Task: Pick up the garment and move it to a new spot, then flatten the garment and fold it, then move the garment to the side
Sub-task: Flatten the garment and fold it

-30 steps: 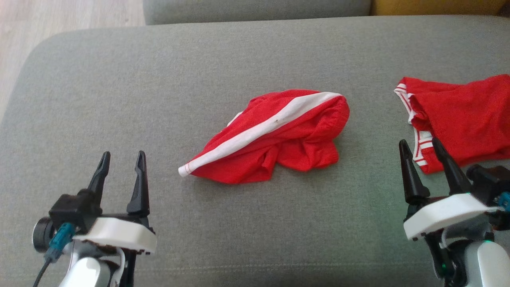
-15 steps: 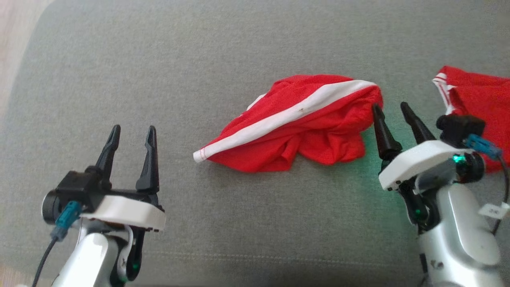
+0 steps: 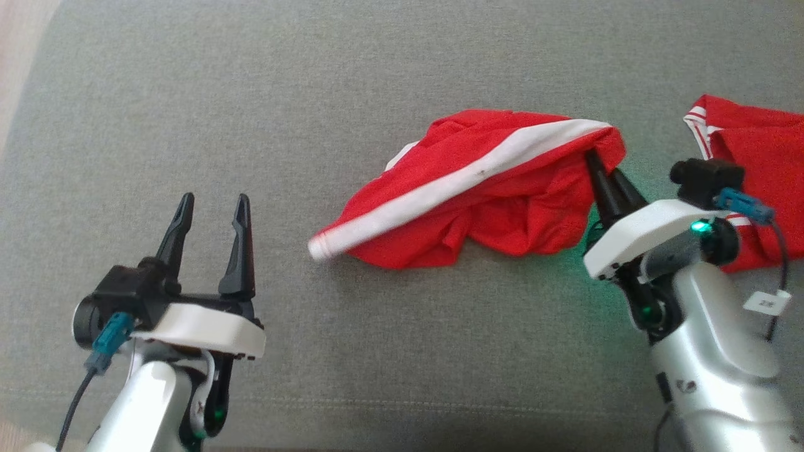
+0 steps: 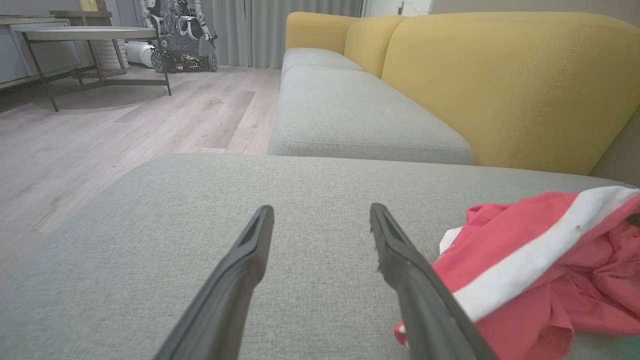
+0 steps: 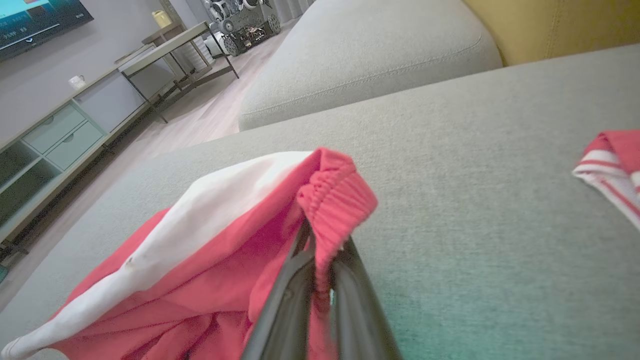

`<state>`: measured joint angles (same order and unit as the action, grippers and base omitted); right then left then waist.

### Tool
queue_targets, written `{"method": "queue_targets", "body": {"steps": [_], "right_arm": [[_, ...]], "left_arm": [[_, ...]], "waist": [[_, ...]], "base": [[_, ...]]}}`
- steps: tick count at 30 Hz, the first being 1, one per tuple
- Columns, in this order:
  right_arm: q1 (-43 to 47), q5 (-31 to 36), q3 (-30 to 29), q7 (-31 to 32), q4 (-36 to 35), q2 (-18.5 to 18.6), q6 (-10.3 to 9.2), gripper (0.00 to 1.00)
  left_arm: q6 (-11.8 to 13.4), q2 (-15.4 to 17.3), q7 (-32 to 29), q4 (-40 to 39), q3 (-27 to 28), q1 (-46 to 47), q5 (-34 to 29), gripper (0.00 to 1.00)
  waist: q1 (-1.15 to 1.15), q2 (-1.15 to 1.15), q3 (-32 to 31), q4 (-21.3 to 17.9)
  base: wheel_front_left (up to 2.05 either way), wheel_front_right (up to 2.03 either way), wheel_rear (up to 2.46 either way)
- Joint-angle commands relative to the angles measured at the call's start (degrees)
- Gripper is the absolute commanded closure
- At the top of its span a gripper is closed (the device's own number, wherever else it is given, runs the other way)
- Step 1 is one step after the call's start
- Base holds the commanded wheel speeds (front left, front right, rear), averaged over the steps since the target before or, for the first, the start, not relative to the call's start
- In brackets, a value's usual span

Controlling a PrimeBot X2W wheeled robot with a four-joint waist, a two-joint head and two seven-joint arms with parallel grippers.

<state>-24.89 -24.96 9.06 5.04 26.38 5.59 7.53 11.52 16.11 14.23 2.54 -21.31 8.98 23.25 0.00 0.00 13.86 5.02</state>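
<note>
Since a second ago the right gripper [image 3: 602,164] has swung from the near right part of the grey cushion [image 3: 251,94] up to the red garment [image 3: 477,201]. Its fingers, spread then, have come together on the gathered waistband [image 5: 335,197] at the heap's right-hand end. The head camera has also tipped lower, so the whole scene sits differently, and that is no move of the cloth. The garment lies crumpled around the middle of the cushion, a little right of centre. Its white stripe [image 3: 452,182] runs slantwise from the pinched end down to the end nearer the cushion's front edge. The right wrist view shows the elastic folded over the closed fingertips and raised slightly, while the rest of the heap rests on the cushion. The left gripper [image 3: 214,201] hovers over the cushion's near left part with its fingers spread and nothing between them, well apart from the cloth. A second red garment [image 3: 760,150] lies at the cushion's right edge, apart from the heap. As I judge it, the task has barely begun — the grasp for the pick-up is made, but the garment is not yet lifted clear or carried to a new spot. The flattening, the folding and the final move aside all remain.
</note>
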Motion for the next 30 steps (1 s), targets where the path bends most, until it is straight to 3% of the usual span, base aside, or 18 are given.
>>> {"method": "queue_targets", "body": {"steps": [1, 9, 17, 21, 30], "right_arm": [[-1.3, 0.2, 1.3, -1.1, -2.5, 0.8, -0.04, 1.00], [0.8, 10.0, 2.5, -1.0, -10.7, 7.3, -0.04, 1.00], [7.6, 14.6, 10.9, 6.3, -15.6, 10.5, -0.04, 1.00], [9.7, 13.4, 14.1, 8.2, -14.3, 10.8, -0.04, 1.00], [10.2, 12.7, 15.2, 8.4, -9.6, 9.3, -0.04, 1.00]], "left_arm": [[-0.2, 0.7, 0.5, -1.4, 2.5, 2.8, -0.7, 0.00], [-0.5, 0.5, 0.7, -1.3, 3.3, 2.4, -0.8, 0.00], [-0.9, 0.0, 0.7, -1.3, 3.6, 2.2, -0.7, 0.00], [-1.2, -0.1, 0.7, -1.2, 3.7, 2.4, -0.9, 0.00], [-1.6, -0.3, 0.8, -1.0, 3.9, 2.4, -0.9, 0.00]], "waist": [[0.00, 0.00, -0.1, -0.2], [0.00, 0.00, -0.3, -1.6], [0.00, 0.00, 0.0, -2.5], [0.00, 0.00, 0.3, -2.7], [0.00, 0.00, 0.4, -3.1]], "base": [[0.00, 0.00, 0.00], [0.00, 0.00, 0.00], [0.00, 0.00, 0.00], [0.00, 0.00, 0.00], [0.00, 0.00, 0.00]]}}
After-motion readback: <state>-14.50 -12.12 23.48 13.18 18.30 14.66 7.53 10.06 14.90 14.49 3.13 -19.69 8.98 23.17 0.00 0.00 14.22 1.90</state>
